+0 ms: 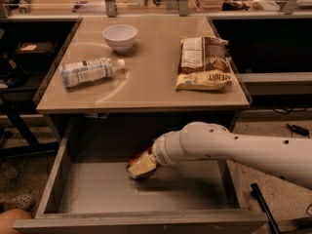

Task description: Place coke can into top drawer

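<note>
Most looks done. Opens fingers [145, 164] around the coke can [136, 172], with the gripper [140, 168] low inside the open top drawer [97, 191], near its back wall, at or just above the floor. Needs only drawing the arm [234, 147] back out.

A snack bag [202, 62] on the counter [146, 89] shows upside-down letters resembling "AKERY" on its yellow band. Left of the bag, the bottle [87, 71] has an illegible label. In front of the bag, the gripper [141, 165] sits in the top drawer [97, 194].
</note>
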You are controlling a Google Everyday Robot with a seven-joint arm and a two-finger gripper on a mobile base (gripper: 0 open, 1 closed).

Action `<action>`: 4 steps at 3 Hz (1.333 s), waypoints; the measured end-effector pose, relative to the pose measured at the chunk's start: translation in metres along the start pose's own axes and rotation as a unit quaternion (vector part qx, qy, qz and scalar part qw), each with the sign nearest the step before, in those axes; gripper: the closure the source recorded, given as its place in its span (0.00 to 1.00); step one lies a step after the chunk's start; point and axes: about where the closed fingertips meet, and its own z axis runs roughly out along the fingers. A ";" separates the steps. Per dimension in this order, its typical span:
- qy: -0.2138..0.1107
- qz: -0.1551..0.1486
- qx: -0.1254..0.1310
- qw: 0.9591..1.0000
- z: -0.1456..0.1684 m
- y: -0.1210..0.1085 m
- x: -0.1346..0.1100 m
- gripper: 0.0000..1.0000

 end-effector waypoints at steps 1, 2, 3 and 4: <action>0.000 0.000 0.000 1.000 0.000 0.000 0.000 0.34; 0.000 0.000 0.000 1.000 0.000 0.000 0.000 0.12; 0.000 0.000 0.000 1.000 0.000 0.000 0.000 0.00; 0.000 -0.001 0.000 1.000 0.000 0.000 -0.001 0.00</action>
